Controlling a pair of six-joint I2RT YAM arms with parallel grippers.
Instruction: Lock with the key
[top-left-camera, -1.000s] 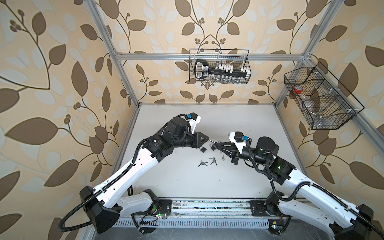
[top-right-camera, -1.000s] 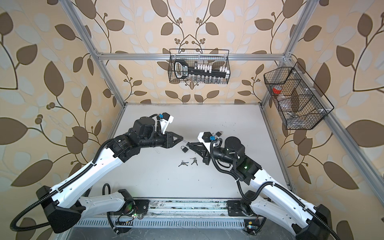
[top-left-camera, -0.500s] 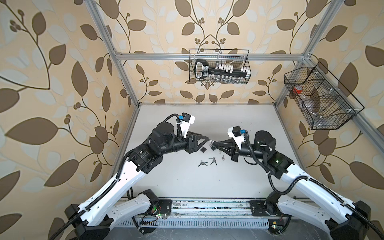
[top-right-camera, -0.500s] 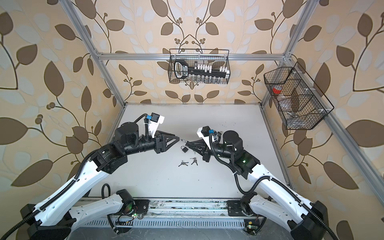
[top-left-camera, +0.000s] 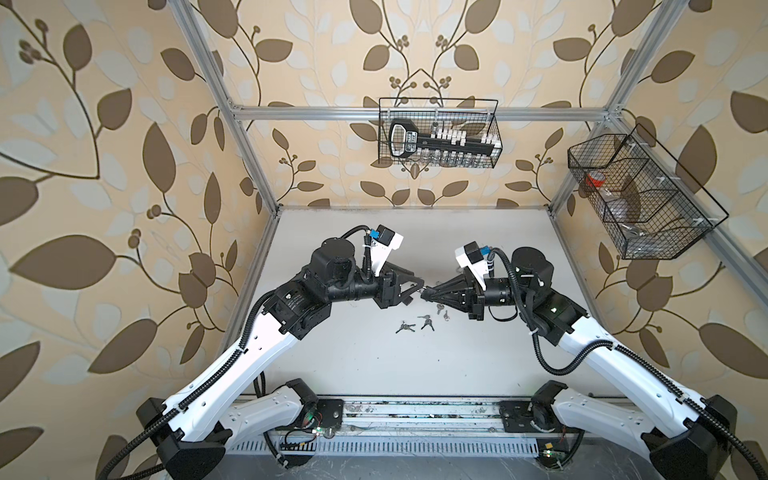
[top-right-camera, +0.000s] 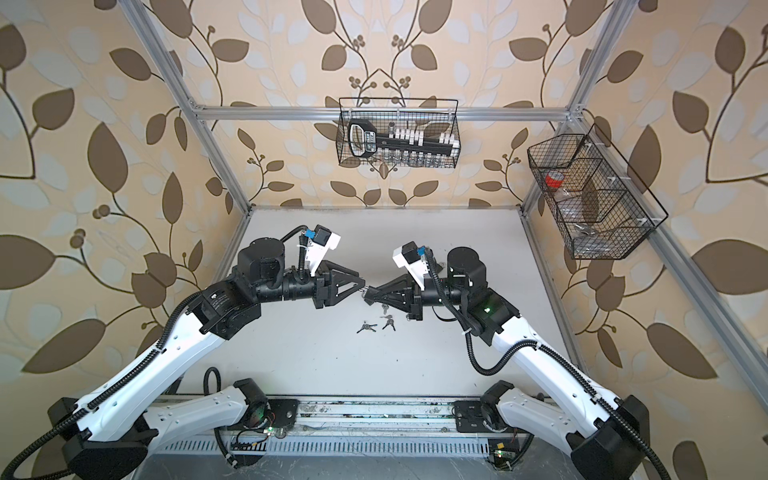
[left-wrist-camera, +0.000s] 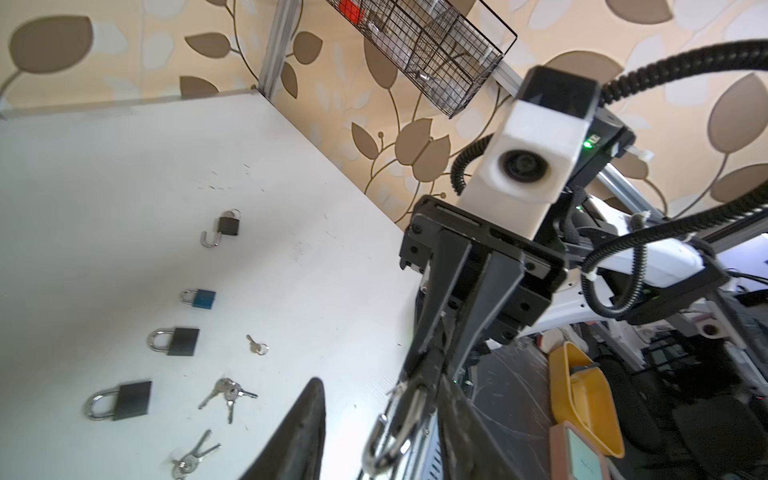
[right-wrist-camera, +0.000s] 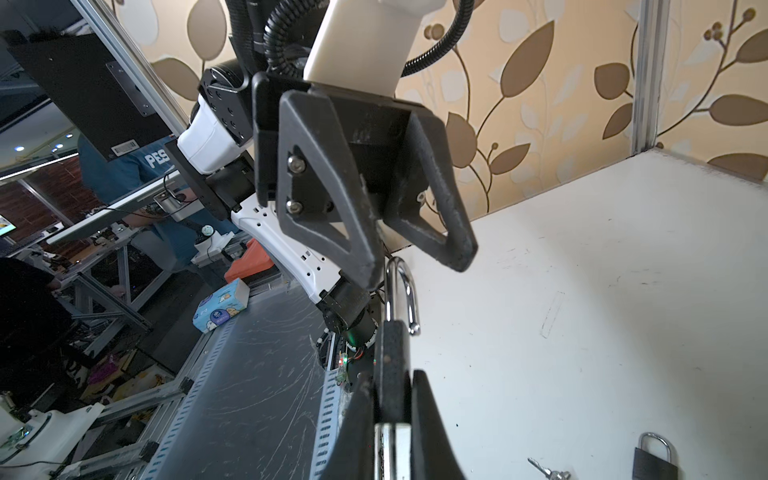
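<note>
Right gripper (right-wrist-camera: 392, 386): clamped on the body of a black padlock (right-wrist-camera: 392, 357), which it holds clear of the table (top-left-camera: 374, 374), near the middle in both top views.
Padlock shackle (right-wrist-camera: 389, 291): swung open, one leg seated in the body and the other end free just above it.
Left gripper (right-wrist-camera: 415, 264): jaws apart, nothing held. The tips stand on either side of the shackle's crown, and one fingertip (right-wrist-camera: 370, 270) is close against it. Contact cannot be confirmed.
Arms: the two grippers meet tip to tip above the table centre in both top views.
Keys (left-wrist-camera: 227, 392): loose on the table, none in either gripper. Two bunches (top-left-camera: 405, 327) and a single key (left-wrist-camera: 257, 345) show in the left wrist view. In a top view they lie just below the meeting grippers.
Keyhole of held padlock: not visible; whether a key sits in it cannot be told.
Other padlocks (left-wrist-camera: 174, 341): four lie in a row on the table beside the keys, three black and one blue padlock (left-wrist-camera: 203, 299). The farthest black one has its shackle open.
</note>
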